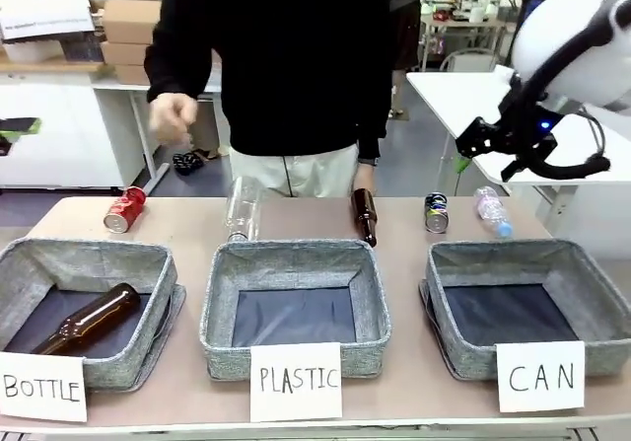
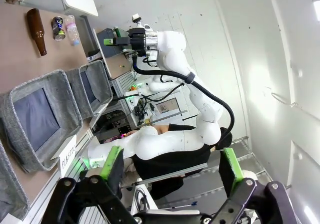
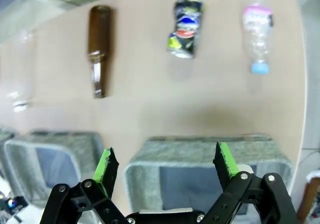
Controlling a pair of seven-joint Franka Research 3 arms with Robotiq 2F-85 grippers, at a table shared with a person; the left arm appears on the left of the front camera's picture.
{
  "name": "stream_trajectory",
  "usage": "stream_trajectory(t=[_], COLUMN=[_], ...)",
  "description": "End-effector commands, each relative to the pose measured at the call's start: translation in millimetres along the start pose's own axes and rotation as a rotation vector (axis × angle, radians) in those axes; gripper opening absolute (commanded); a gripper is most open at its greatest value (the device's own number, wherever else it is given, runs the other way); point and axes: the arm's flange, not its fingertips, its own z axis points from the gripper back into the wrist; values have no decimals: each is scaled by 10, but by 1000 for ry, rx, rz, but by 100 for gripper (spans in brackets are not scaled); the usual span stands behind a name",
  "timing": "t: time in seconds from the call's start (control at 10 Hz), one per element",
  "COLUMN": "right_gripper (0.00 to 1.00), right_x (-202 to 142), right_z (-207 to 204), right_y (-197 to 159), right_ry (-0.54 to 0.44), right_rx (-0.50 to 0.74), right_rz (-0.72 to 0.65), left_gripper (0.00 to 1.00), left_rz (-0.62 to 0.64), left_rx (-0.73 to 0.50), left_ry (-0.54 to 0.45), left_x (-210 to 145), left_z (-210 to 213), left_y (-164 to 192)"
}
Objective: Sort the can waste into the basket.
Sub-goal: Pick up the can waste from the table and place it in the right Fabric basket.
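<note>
– Where is the can waste seen?

– A small red metal drink can (image 1: 125,209) is found lying on its side near the far left corner of the tan table (image 1: 197,226), beyond the grey woven-fabric basket (image 1: 89,249) carded "BOTTLE". A black-and-silver patterned, dented drink can (image 1: 436,212) is found on its side near the far edge, right of the middle, between a brown glass bottle (image 1: 365,216) and a small clear plastic bottle with a pink label (image 1: 490,210).

– And the basket meant for them?

– The grey woven-fabric rectangular basket with a dark bottom (image 1: 498,252) is set at the near right corner, fronted by a white card handwritten "CAN" (image 1: 540,376). No can is seen inside it. The patterned can is placed just beyond its far left corner, apart from its rim.

– How are the pincers held?

– The right gripper (image 3: 165,166) is held in the air above that basket's far rim, its green pads (image 3: 223,159) spread wide with nothing between them. The left gripper (image 2: 172,169) is likewise spread wide and nothing is held in it.

– What else is seen?

– A second brown glass bottle (image 1: 87,320) is laid inside the "BOTTLE" basket. A tall clear bottle (image 1: 243,209) is placed beyond the middle basket (image 1: 291,254) carded "PLASTIC". A person's hand (image 1: 173,117) is raised beyond the far edge, above the red can.
</note>
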Motion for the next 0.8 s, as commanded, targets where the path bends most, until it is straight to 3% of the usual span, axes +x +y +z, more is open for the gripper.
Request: stream_trajectory(t=[0.0,0.3,0.7], right_gripper=[100,100,100], right_x=[572,930,895], right_z=[-566,-1609,-2167], right_y=[102,177,272], right_ry=[33,118,113], right_rx=[-170,-222,-370], right_rz=[-42,-91,-125], left_gripper=[100,100,100], left_rz=[-22,-22,-22], left_rx=[-21,-21,-21], left_ry=[-5,-5,-5], left_x=[-1,-1,-1], left_z=[-13,-13,-13], left_y=[-25,-25,-25])
